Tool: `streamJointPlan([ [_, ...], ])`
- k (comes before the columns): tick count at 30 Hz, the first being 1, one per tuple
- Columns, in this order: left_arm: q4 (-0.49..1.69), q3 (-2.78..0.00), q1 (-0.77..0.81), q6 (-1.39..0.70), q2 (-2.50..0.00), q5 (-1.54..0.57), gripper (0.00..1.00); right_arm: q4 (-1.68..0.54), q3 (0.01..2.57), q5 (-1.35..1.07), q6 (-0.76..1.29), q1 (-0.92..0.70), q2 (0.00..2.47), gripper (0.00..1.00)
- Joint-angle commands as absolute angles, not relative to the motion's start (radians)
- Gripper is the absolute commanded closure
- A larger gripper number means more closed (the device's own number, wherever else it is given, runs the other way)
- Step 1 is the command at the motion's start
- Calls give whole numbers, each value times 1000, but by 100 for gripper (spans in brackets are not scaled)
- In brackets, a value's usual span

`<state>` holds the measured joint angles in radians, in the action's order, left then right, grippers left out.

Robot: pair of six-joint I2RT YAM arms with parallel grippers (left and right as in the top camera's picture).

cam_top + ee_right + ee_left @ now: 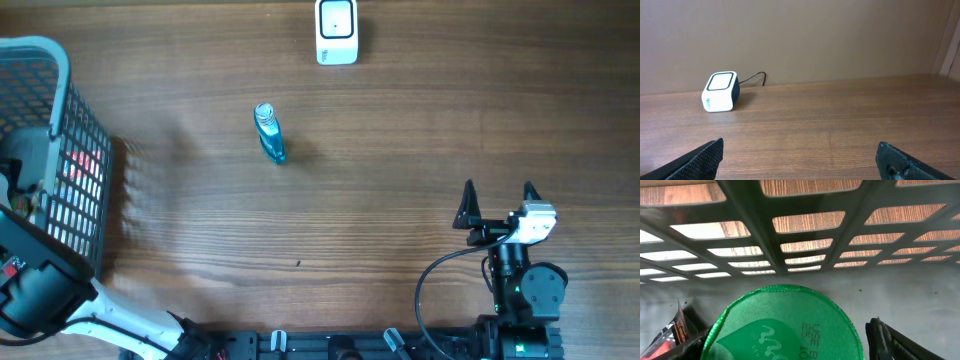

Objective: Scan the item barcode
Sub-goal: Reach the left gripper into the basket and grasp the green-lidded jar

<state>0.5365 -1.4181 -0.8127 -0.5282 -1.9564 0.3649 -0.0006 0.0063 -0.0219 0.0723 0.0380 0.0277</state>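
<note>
A round green lid filled the bottom of the left wrist view, closest of all, with "USE B" readable in print on its top. It lay on the grey floor of the basket, whose dark lattice wall rose behind it. A red packet showed at the lid's left edge.

The left gripper straddled the lid. One black finger stood just beside the lid's right rim, and the other was lost in the dark at the lower left. Its fingers were set wide, but I could not tell whether they pinched the lid or merely flanked it.

From overhead, the basket stood at the far left of the wooden table, and the left arm reached into it from the near edge. Right of the basket, well apart from it, a small blue bottle lay on the bare wood. Further right, at the far edge, sat the white scanner, its dark-edged window facing up and a thin cable trailing behind it. The right gripper rested at the lower right, its fingers spread wide and holding nothing, pointed toward the scanner and well apart from it.
</note>
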Motion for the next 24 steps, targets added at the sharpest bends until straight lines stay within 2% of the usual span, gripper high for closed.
streamJointPlan([
  [1,529,-1412,-815,-527,-1980,361,17,2,5,-30,56,31,21,0],
  [2,527,-1412,-815,-527,-1980,368,19,2,5,-30,56,31,21,0],
  [5,530,-1412,-815,-509,-1980,383,41,2,5,-30,55,31,21,0],
  [6,531,-1412,-815,-503,-1980,384,44,2,5,-30,56,31,21,0],
  [8,540,-1412,-815,-501,-1979,383,41,2,5,-30,56,31,21,0],
  [12,565,-1412,-815,-501,-1959,382,41,2,5,-30,55,31,21,0],
  [16,591,-1412,-815,-501,-1857,351,37,2,5,-30,55,31,21,0],
  [22,632,-1412,-815,-506,-1614,143,35,2,5,-30,55,31,21,0],
  [24,641,-1412,-815,-509,-1512,29,31,2,5,-30,55,31,21,0],
])
